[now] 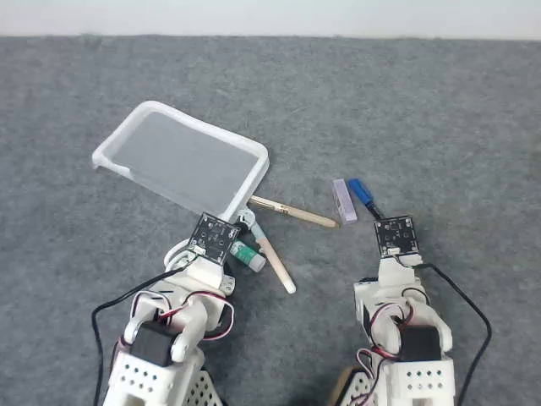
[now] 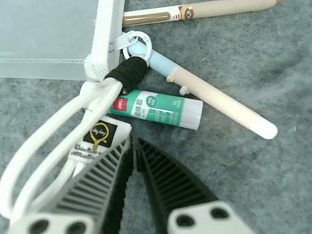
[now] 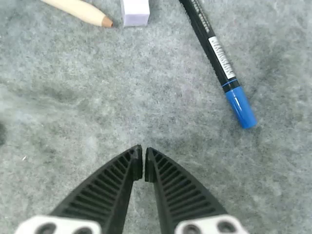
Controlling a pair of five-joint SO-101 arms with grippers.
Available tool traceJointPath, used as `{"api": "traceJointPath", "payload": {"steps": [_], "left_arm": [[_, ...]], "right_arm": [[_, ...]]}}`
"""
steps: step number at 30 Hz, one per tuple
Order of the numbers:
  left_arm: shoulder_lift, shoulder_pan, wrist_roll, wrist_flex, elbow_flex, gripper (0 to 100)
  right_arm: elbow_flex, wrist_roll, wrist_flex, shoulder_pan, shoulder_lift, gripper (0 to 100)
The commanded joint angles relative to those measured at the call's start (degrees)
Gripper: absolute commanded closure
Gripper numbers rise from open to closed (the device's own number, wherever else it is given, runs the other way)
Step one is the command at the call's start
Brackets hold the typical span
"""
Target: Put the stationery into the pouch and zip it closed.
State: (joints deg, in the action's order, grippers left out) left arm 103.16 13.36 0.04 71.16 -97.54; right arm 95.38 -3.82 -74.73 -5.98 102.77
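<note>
Gripping nothing on either side. Left gripper (image 2: 132, 146) clenched just beside the pouch (image 1: 182, 156) strap (image 2: 58, 141), perhaps touching its label (image 2: 100, 139). Right gripper (image 3: 143, 161) clenched over bare mat (image 3: 73, 97), near marker (image 3: 219, 58) and eraser (image 3: 135, 10). Outside the pouch, by its corner: glue (image 2: 156, 109), pen (image 2: 214, 100), second pen (image 2: 195, 9).

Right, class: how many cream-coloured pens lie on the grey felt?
2. One pen lies between the translucent white pouch and the lilac eraser block; the other pen angles beside the green glue stick.

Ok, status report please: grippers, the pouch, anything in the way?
Left gripper shut, empty, by the pouch strap. Right gripper shut, empty, near the marker. Pens, eraser outside; glue stick beside the strap.
</note>
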Motion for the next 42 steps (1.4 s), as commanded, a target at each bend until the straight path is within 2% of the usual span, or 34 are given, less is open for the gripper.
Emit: {"api": "traceJointPath", "payload": {"steps": [1, 42], "left_arm": [[0.0, 0.0, -0.4, 0.3, 0.9, 99], [0.0, -0.4, -0.5, 1.7, 3.6, 99]], "right_arm": [[1.1, -1.0, -0.4, 0.0, 1.2, 99.2], [1.1, -1.1, -0.4, -0.5, 1.2, 99.2]]}}
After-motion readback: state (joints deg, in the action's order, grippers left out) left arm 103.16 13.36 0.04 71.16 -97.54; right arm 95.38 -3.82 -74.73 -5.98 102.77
